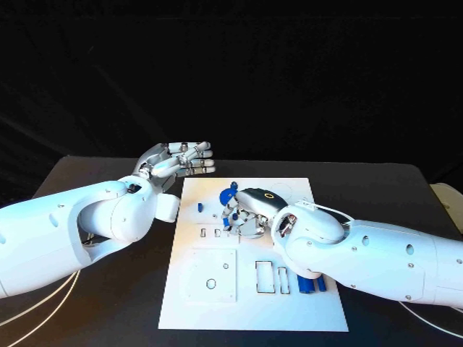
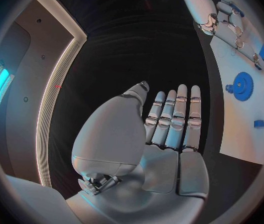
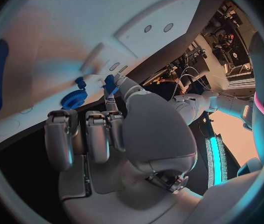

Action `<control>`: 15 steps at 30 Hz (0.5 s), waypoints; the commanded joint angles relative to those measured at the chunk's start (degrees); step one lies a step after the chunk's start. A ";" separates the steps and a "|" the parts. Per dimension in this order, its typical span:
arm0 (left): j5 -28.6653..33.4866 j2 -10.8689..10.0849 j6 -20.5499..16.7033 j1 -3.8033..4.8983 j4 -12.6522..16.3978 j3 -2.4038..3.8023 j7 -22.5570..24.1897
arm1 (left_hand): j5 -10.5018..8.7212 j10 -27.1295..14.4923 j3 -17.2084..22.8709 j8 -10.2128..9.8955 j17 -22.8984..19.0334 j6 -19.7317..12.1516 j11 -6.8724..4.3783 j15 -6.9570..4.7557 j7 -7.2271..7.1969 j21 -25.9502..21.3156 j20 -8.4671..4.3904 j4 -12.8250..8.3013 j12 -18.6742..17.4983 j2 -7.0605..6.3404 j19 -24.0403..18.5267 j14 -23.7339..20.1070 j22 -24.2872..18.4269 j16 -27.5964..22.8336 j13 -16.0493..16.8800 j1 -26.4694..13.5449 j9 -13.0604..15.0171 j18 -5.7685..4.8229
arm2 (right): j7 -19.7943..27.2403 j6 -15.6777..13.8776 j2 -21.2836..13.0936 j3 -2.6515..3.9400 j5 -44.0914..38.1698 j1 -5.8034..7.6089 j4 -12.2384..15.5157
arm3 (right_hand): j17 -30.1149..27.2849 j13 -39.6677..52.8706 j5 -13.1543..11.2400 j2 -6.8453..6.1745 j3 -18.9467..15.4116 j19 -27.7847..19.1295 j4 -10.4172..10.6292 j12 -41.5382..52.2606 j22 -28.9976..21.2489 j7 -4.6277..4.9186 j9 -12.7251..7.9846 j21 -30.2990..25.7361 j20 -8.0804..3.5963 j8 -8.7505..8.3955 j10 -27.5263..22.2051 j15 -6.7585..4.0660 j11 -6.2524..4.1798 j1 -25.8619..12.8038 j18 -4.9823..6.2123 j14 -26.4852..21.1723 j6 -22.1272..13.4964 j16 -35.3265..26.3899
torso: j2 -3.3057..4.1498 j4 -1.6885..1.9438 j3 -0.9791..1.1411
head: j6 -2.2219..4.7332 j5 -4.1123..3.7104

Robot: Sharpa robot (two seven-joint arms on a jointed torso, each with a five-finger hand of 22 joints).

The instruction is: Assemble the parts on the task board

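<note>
White board (image 1: 255, 303) sits mid-table. Left hand (image 1: 177, 163) hovers flat and wide off its far-left corner, holding nothing. Right hand (image 1: 249, 214) is over board centre, pinching a small blue peg (image 3: 110, 83) near the blue gear (image 1: 227, 195). Advice: keep peg square to its hole, press slowly, release only once seated.

Black table (image 1: 398, 188), dark backdrop (image 1: 294, 72)
</note>
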 commanded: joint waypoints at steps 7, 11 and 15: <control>0.07 0.11 1.13 0.05 0.16 0.04 0.31 | 0.03 0.19 -0.05 -0.37 -0.09 0.48 0.12 0.12 0.33 -0.23 0.02 -0.36 -0.43 -0.13 0.40 0.33 -0.13 -0.35 -0.04 0.31 -0.05 1.14 | -2.21 2.22 0.74 -0.31 -1.70 -0.36 -0.21 | 14.44 10.34 0.02 -0.25 -0.03 3.08 0.38 0.00 10.75 -0.54 1.50 0.30 -0.49 1.27 2.25 -0.24 -0.60 -0.85 -0.46 5.82 0.88 0.23 | 0.05 -0.06 0.03 | -0.30 0.19; 0.07 0.10 1.14 0.05 0.15 0.04 0.30 | 0.03 0.19 -0.05 -0.37 -0.09 0.48 0.12 0.12 0.33 -0.23 0.02 -0.36 -0.43 -0.13 0.40 0.33 -0.13 -0.35 -0.04 0.31 -0.05 1.14 | -2.62 2.74 1.28 -0.44 -1.78 -0.43 -0.79 | 14.44 10.39 -0.15 -0.37 -0.09 3.08 0.38 0.04 10.75 -0.56 1.53 0.29 -0.50 1.30 2.29 -0.25 -0.62 -0.98 -0.46 5.82 0.90 0.23 | 0.04 -0.01 0.02 | -0.37 0.10; 0.07 0.09 1.15 0.05 0.13 0.04 0.29 | 0.03 0.19 -0.05 -0.37 -0.09 0.48 0.12 0.12 0.33 -0.23 0.02 -0.36 -0.43 -0.13 0.40 0.33 -0.13 -0.35 -0.04 0.31 -0.05 1.14 | -2.86 3.08 1.62 -0.52 -1.94 -0.56 -1.22 | 14.46 10.42 -0.27 -0.45 -0.13 3.08 0.37 0.06 10.75 -0.58 1.55 0.29 -0.51 1.32 2.31 -0.26 -0.62 -1.06 -0.46 5.82 0.90 0.24 | 0.07 -0.01 0.05 | -0.39 0.15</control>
